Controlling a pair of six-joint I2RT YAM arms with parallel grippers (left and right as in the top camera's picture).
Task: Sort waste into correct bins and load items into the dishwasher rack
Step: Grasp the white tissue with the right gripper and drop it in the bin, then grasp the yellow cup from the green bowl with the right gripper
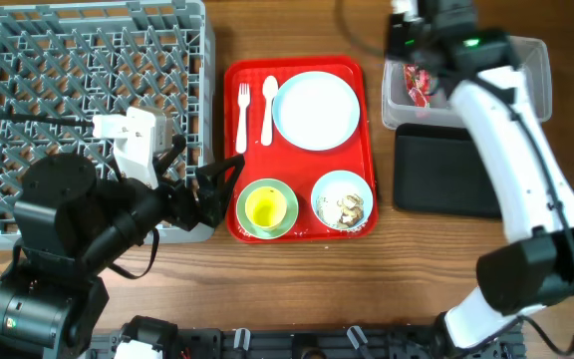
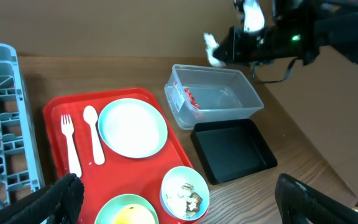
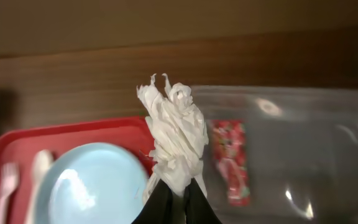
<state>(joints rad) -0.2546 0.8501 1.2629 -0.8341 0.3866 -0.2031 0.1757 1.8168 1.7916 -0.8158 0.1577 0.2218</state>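
My right gripper (image 3: 179,199) is shut on a crumpled white tissue (image 3: 176,137) and holds it above the left end of the clear tub (image 1: 536,80). It sits at the top of the overhead view (image 1: 407,30). The red-and-white wrapper (image 1: 422,85) lies in the tub. My left gripper (image 1: 207,184) is open and empty, between the grey rack (image 1: 88,60) and the red tray (image 1: 232,150). The tray holds the blue plate (image 1: 315,110), fork (image 1: 242,115), spoon (image 1: 267,105), a yellow cup (image 1: 265,209) standing in one bowl, and a bowl with food scraps (image 1: 342,199).
The black tray (image 1: 446,175) lies in front of the clear tub at the right. The right arm's white link reaches over both of them. The rack fills the table's left side, with the left arm's base at its front edge.
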